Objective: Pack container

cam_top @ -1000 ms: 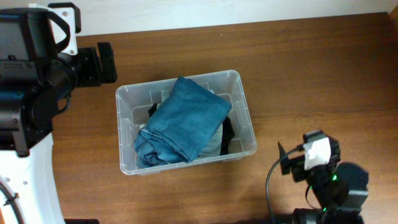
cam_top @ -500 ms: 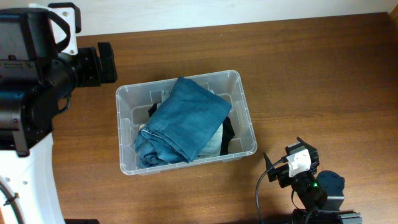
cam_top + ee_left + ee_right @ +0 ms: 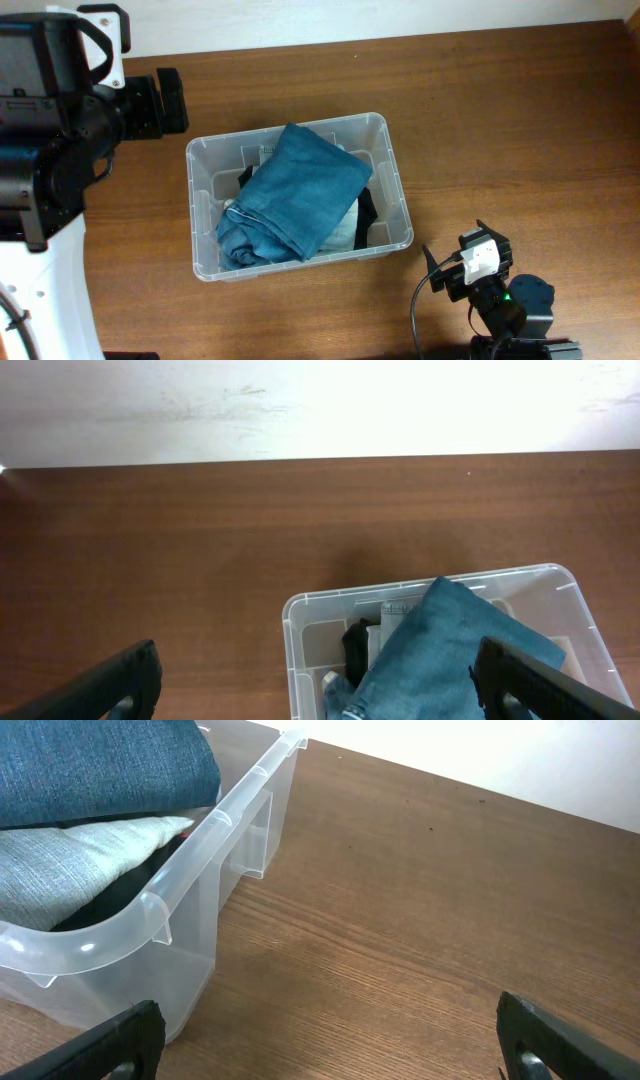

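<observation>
Overhead: the right arm (image 3: pixel 500 300) has lowered a little, just off the container's near-right corner. The tub sits unmoved left of centre, heaped with a folded denim garment (image 3: pixel 300 190), so packing looks done or nearly so, and the right half out to the far-right corner lies open. Left wrist: the left jaws stand wide apart and empty, with bare wood between the far edge and the container's far rim. Right wrist: the right jaws are likewise wide apart and empty, off the container's near-right corner, with free wood beyond.

Brown wooden table (image 3: pixel 500 120), white wall (image 3: pixel 320 405).
</observation>
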Controlling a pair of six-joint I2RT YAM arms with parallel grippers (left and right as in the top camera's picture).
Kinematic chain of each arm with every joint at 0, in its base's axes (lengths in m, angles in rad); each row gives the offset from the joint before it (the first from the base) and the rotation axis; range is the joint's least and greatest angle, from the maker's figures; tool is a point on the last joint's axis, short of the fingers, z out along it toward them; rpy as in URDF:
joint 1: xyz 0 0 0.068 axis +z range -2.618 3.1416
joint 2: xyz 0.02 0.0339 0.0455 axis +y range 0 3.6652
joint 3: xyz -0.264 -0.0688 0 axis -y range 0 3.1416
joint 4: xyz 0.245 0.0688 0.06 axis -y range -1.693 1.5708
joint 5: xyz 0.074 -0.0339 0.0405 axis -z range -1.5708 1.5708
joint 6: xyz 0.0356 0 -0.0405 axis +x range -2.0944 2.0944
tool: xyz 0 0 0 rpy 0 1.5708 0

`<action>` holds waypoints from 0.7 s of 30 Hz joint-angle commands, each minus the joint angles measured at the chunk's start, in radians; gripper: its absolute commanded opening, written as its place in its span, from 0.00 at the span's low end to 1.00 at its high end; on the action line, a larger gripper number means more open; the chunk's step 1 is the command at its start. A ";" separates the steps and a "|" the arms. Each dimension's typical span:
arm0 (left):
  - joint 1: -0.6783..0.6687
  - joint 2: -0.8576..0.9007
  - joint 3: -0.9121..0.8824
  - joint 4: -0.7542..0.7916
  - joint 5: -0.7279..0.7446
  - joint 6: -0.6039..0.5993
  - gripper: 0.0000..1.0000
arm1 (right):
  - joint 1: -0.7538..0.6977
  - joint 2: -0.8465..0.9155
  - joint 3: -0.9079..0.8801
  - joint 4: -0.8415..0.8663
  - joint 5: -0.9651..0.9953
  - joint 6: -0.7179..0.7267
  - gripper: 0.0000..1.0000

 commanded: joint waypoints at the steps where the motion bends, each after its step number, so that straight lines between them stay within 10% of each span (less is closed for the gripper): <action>1: 0.003 0.002 0.006 0.002 -0.007 -0.013 1.00 | 0.011 -0.011 -0.009 0.005 -0.016 0.011 0.98; 14: 0.009 -0.015 -0.007 -0.037 -0.044 0.010 1.00 | 0.011 -0.011 -0.009 0.005 -0.016 0.011 0.98; 21: 0.029 -0.295 -0.449 0.358 0.151 0.254 1.00 | 0.011 -0.011 -0.009 0.005 -0.016 0.011 0.98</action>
